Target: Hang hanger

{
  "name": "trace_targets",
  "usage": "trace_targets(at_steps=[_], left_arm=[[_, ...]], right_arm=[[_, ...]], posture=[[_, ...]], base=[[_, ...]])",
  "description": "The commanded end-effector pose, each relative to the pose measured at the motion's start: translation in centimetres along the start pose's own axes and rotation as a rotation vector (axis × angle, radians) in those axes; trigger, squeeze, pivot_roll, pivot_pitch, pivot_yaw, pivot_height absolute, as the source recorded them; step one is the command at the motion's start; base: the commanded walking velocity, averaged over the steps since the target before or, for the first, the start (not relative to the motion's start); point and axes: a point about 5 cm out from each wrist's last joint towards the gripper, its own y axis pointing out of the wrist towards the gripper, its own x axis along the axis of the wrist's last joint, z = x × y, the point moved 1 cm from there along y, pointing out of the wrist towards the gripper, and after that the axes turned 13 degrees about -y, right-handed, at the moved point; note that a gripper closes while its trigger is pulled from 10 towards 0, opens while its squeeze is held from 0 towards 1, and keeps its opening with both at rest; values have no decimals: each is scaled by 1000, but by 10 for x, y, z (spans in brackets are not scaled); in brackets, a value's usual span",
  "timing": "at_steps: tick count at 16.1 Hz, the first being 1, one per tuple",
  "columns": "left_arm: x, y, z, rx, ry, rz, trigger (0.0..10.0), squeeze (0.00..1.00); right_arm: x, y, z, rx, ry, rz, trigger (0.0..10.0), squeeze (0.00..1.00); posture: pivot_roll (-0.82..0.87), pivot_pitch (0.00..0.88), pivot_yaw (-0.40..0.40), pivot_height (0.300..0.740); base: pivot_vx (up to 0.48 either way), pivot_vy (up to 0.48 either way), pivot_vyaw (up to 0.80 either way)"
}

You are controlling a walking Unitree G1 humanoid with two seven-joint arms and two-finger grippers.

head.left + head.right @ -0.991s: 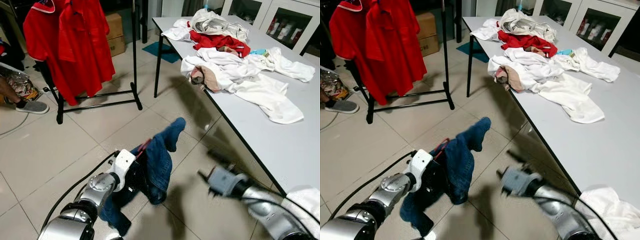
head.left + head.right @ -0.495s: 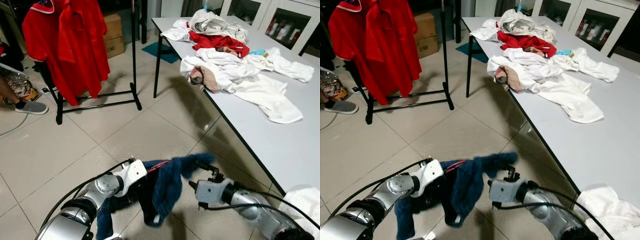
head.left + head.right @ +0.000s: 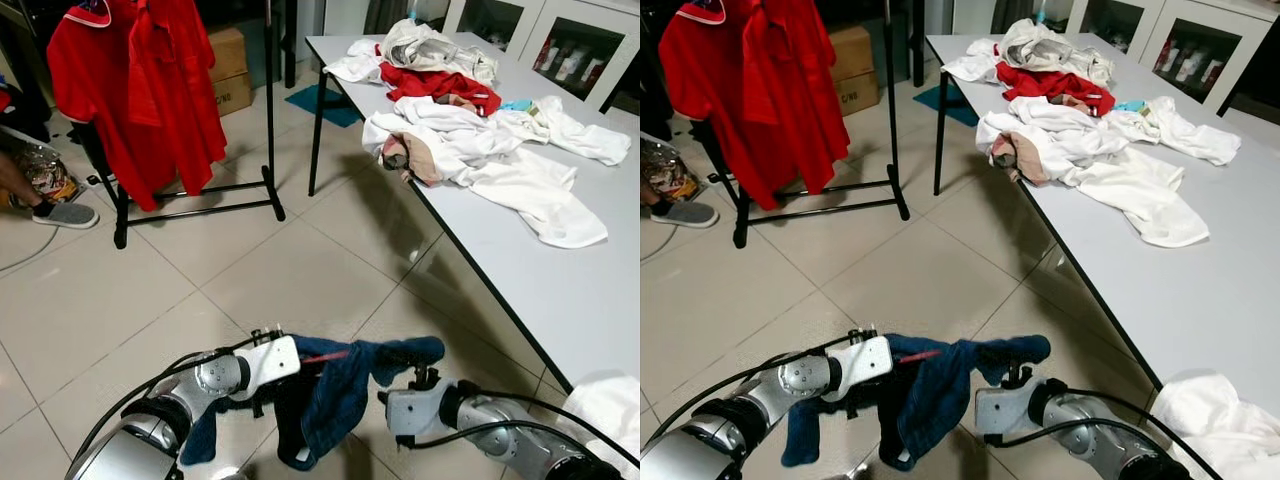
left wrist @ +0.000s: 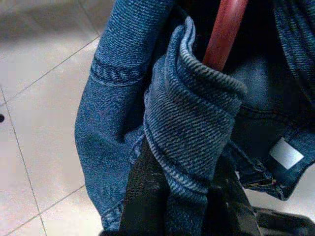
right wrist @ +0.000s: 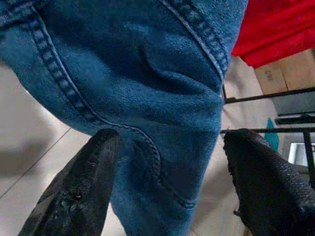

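A denim garment (image 3: 325, 385) on a red hanger (image 3: 322, 355) hangs low between the robot's two arms, above the tiled floor (image 3: 250, 280) and beside the grey table (image 3: 590, 290). The left gripper (image 4: 182, 196) is clamped on a fold of the denim, its black fingers (image 4: 140, 191) pinching the cloth just below the hanger's red bar, which runs away from the wrist along the fingers' line. The right gripper (image 5: 167, 177) stands spread wide, its fingertips (image 5: 88, 182) on either side of a hanging denim panel without closing on it; in the head views it sits just under the garment's far end.

The hanger's long axis lies roughly crosswise, from the left arm toward the right. The clothes rack (image 3: 268, 110), already carrying red shirts (image 3: 140, 90), stands well apart, ahead and to the robot's left, so the load probably has to travel forward and leftward and rise considerably to reach the rail. The left arm is the nearer one to the rack and the only one gripping. The hanger's hook cannot be made out under the cloth. A person's shoe (image 3: 62, 213) rests at the left edge, near the rack's foot. White and red clothing (image 3: 470, 130) lies heaped on the table.
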Motion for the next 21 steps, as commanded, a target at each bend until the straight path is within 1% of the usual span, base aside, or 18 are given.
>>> trace_targets(at_steps=[1, 4, 8, 9, 11, 12, 16, 17, 18, 19, 21], left_arm=[[9, 1, 2, -3, 52, -31, 10000, 0], [10, 2, -1, -19, 81, -35, 10000, 0], [16, 6, -6, -37, 151, -52, 10000, 0], [17, 6, -7, -41, 173, -49, 10000, 0], [18, 7, -8, -59, 248, -33, 10000, 0], [18, 7, -9, -63, 266, -31, 10000, 0], [22, 9, -12, -71, 291, -53, 10000, 0], [22, 9, -14, -74, 303, -60, 10000, 0], [23, 9, -14, -75, 309, -63, 10000, 0], [23, 9, -15, -74, 312, -65, 10000, 0], [23, 9, -14, -71, 320, -68, 10000, 0]], right_arm=[[-2, 1, -6, -5, -19, 2, 10000, 0], [-1, 6, -8, -13, -16, 2, 10000, 0], [6, 13, 2, 34, -3, -8, 10000, 0], [7, 14, 4, 48, 0, -12, 10000, 0], [10, 16, 8, 72, -3, -18, 10000, 0], [10, 17, 8, 75, -3, -19, 10000, 0], [10, 19, 10, 90, 15, -7, 10000, 0], [9, 19, 14, 104, 22, 0, 3569, 0], [9, 19, 15, 107, 30, 2, 1647, 0], [9, 19, 15, 107, 35, 8, 0, 0], [7, 20, 15, 107, 40, 22, 0, 0]], posture=[[-72, 0, -38, 740], [-75, 0, -33, 740], [-72, 0, -35, 740], [-72, 0, -35, 740], [-72, 0, -34, 740], [-71, 0, -34, 740], [-69, 0, -34, 740], [-68, 0, -35, 740], [-67, 0, -36, 740], [-67, 0, -36, 740], [-67, 0, -35, 740]], base=[[0, 0, 0], [0, 0, 0], [0, 0, 0], [0, 0, 0], [0, 0, 0], [0, 0, 0], [0, 0, 0], [0, 0, 0], [0, 0, 0], [0, 0, 0], [0, 0, 0]])
